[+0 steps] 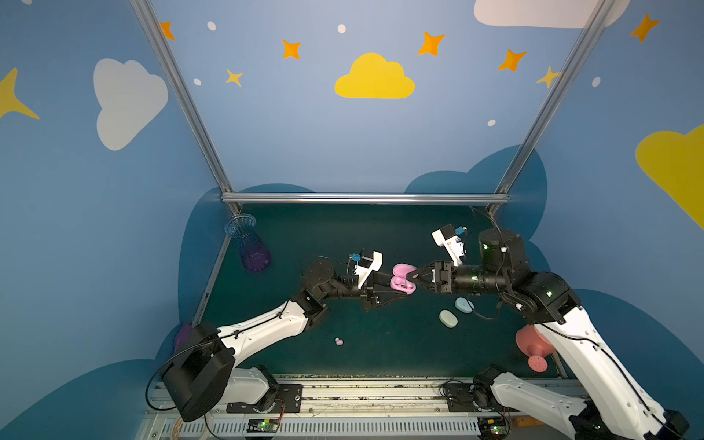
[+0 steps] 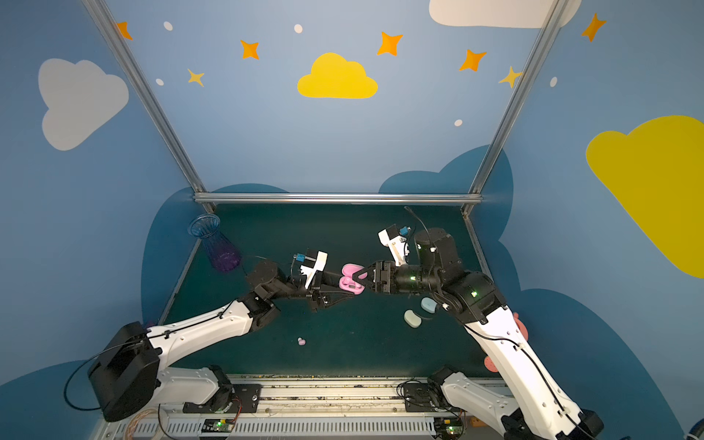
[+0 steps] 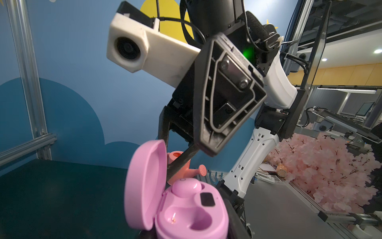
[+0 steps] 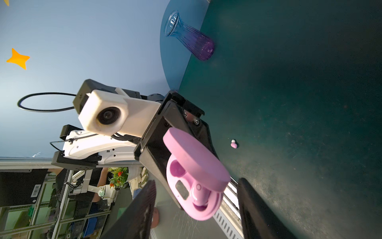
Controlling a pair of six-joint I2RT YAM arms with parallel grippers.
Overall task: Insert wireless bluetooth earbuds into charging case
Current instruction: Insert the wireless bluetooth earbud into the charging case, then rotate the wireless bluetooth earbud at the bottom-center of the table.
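The dark green worktop (image 1: 381, 354) carries a glass vase (image 1: 249, 247) upright in its far left corner and a pink watering can (image 1: 531, 344) at its right edge. A pink earbud (image 1: 338, 341) lies near the front edge. Right of the middle, a pale blue case (image 1: 463, 305) and a pale green case (image 1: 448, 318) sit just beside each other.

Glass vase (image 1: 247, 247) (image 2: 215, 244) (image 4: 190, 37): clear blue at the mouth, shading to purple at the base. It stands upright on the dark green table (image 1: 381, 236).

Aluminium frame rail (image 1: 365, 198): runs just behind the vase, along the table's far edge.

Salmon-pink watering can (image 1: 531, 344) (image 3: 179, 165): well apart from the vase, towards the diagonally opposite corner. It is partly hidden, but its perforated spout head is visible.

Blue wall (image 1: 304, 133): rises behind the vase and bears cloud and star decals.
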